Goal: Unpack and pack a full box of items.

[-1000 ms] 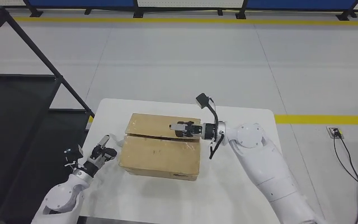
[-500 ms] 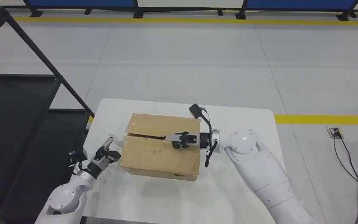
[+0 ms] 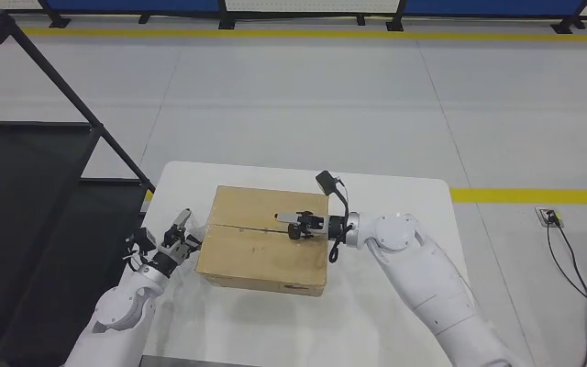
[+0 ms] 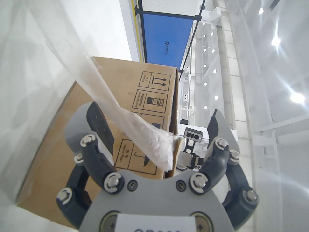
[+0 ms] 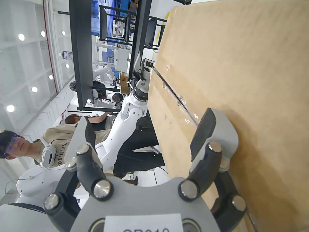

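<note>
**Box** [image 3: 266, 239]: brown cardboard, approx. mid-worktop [image 3: 385, 303], resting on its base. Top flaps lie closed and flat. Seam [image 3: 243, 227] runs lengthwise along the top. Printed handling symbols on the left end face.

**Tape** [image 4: 135, 121]: clear, crumpled strip. One end is stuck at the box's upper edge on the left end; the rest stretches away from the box, past one finger of the L tool.

**L tool** [image 3: 187, 229]: just beside the box's left end, about level with the box's top edge. Fingers apart, nothing clamped. In its wrist view the box's end edge and the tape lie between the fingers.

**R tool** [image 3: 286, 219]: over the box top, near the seam, pointing along it toward the left end. Fingers apart, nothing clamped. One finger [image 5: 207, 131] sits close on the top beside the seam, contact not clear; the other is off the cardboard.
</note>
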You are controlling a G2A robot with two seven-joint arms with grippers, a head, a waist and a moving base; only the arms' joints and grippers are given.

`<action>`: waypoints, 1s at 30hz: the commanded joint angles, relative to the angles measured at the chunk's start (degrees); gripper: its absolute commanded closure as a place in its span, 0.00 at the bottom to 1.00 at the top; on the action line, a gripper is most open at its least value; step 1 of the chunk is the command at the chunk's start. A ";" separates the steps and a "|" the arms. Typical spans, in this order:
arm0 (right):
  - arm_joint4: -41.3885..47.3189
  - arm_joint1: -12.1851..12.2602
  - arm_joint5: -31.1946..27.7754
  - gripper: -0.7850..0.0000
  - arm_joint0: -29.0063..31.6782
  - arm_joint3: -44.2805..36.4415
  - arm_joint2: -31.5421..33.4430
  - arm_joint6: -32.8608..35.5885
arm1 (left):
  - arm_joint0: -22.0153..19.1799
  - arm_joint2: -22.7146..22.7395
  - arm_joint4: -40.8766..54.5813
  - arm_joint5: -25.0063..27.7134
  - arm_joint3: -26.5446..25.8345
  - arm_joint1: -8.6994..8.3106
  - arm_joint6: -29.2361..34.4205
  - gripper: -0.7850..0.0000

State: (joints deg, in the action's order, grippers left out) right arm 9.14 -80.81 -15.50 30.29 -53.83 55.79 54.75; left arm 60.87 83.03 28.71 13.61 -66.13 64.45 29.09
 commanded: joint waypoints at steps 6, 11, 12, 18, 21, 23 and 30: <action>0.77 -0.42 -0.64 0.00 -1.16 2.99 -0.42 -0.35 | 0.13 2.08 1.31 2.99 -0.44 -0.05 -0.56 0.00; 1.40 -0.69 -1.17 0.00 -1.88 4.61 -0.66 -0.11 | 1.74 4.30 1.11 5.07 -3.41 -0.36 -0.48 0.00; 1.46 -0.75 -1.28 0.00 -2.02 4.88 -0.72 -0.08 | 2.11 4.67 0.76 5.37 -4.11 -0.42 -0.56 0.00; 1.95 -1.06 -1.83 0.00 -2.66 6.18 -1.02 0.02 | 4.50 6.09 -3.08 6.11 -8.34 -0.74 -1.93 0.00; 2.08 -1.18 -2.11 0.00 -2.87 6.65 -1.09 -0.09 | 6.00 6.77 -4.14 6.22 -10.27 -0.82 -2.82 0.00; 2.12 -1.25 -2.21 0.00 -3.02 6.92 -1.15 -0.09 | 7.04 7.29 -4.22 6.15 -11.56 -0.86 -3.16 0.00; 2.25 -1.50 -2.46 0.00 -3.54 7.82 -1.37 0.14 | 10.42 10.14 -2.54 5.57 -15.27 -1.04 -3.74 0.00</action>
State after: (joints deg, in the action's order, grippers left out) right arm 11.38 -82.28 -17.92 26.79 -46.10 54.44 54.88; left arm 70.81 92.69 26.19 19.26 -81.00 63.46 25.36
